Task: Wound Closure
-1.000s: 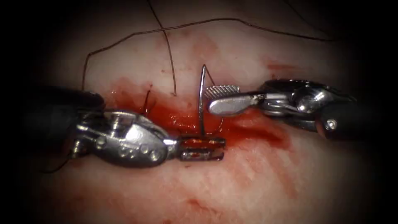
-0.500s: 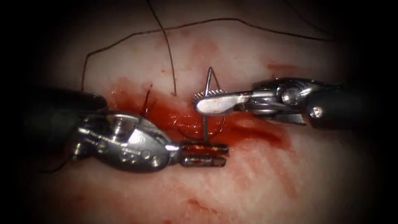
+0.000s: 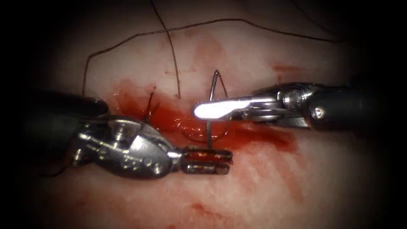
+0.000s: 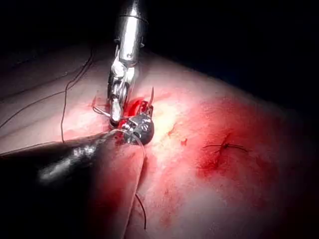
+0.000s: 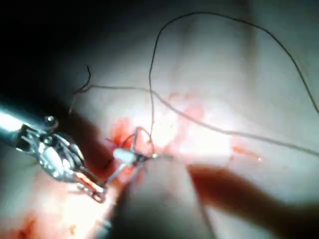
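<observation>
Nearest the endoscope, low on the pork-belly tissue point(image 3: 254, 186), the left arm's tool point(image 3: 207, 160) lies flat, its two red-smeared jaws set a little apart with a narrow slot between them and the needle's lower part clamped in it. Its tip rests just in front of the cut point(image 3: 186, 125), where red fluid point(image 3: 174, 118) pools along the wound and spreads toward the right.

Rising from between those jaws is the curved needle point(image 3: 210, 127), standing nearly upright with its lower part in their grip and its thin upper end arching above the right arm's tool. That right arm's tool point(image 3: 212, 110) reaches in from the right and crosses the needle at about mid-curve, jaws closed on it; the bright upper jaw hides the contact itself. The left wrist view shows the same meeting: the right arm's tool point(image 4: 117, 107) coming down beside the left arm's tool point(image 4: 139, 127) at the red patch.

Farther back, thread point(image 3: 169, 51) loops over pale tissue in a wide arc, one strand dropping toward the cut. A short cut end of thread point(image 3: 150, 101) stands at the wound's left end.
</observation>
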`<state>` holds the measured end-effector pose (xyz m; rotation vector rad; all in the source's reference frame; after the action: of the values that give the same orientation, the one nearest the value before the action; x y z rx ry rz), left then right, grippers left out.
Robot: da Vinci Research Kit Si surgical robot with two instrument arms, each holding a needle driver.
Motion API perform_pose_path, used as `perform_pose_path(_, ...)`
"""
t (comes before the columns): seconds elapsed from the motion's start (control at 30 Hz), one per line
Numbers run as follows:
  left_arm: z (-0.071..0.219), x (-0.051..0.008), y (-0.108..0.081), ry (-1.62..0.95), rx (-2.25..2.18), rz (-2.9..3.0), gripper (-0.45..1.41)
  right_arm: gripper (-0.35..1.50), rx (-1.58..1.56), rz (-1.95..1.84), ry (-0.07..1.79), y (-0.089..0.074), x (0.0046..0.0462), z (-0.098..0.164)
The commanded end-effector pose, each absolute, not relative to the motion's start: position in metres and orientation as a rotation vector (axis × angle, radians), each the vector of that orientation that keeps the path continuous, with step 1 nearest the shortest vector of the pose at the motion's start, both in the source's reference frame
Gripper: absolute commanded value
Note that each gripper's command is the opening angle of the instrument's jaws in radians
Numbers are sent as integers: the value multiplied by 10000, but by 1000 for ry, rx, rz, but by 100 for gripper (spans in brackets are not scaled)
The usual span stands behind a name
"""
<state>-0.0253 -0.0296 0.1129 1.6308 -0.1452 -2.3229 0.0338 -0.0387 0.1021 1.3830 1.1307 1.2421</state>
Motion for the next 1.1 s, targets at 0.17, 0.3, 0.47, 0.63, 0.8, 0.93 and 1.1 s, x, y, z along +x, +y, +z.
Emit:
perform_pose_path(0.17, 1132, -259, -295, -63, 1669, -2389, 7, -35, 1196, 1144, 1204, -380, 345, 1029)
perform_pose_path(0.3, 1123, -255, -296, 131, 1752, -2465, 66, -35, 1061, 1113, 1271, -370, 343, 1035)
perform_pose_path(0.47, 1119, -243, -302, 326, 1772, -2493, 98, -35, 916, 1095, 1315, -360, 342, 1039)
perform_pose_path(0.63, 1117, -226, -308, 507, 1730, -2538, 98, -35, 797, 1082, 1324, -354, 343, 1042)
perform_pose_path(0.8, 1124, -209, -296, 674, 1711, -2692, 49, -35, 604, 977, 1357, -347, 339, 1032)
perform_pose_path(0.93, 1132, -197, -286, 764, 1639, -2846, 44, -35, 521, 918, 1374, -351, 341, 1026)
perform_pose_path(1.1, 1159, -170, -264, 911, 1597, -3155, -5, -35, 486, 815, 1422, -355, 344, 1022)
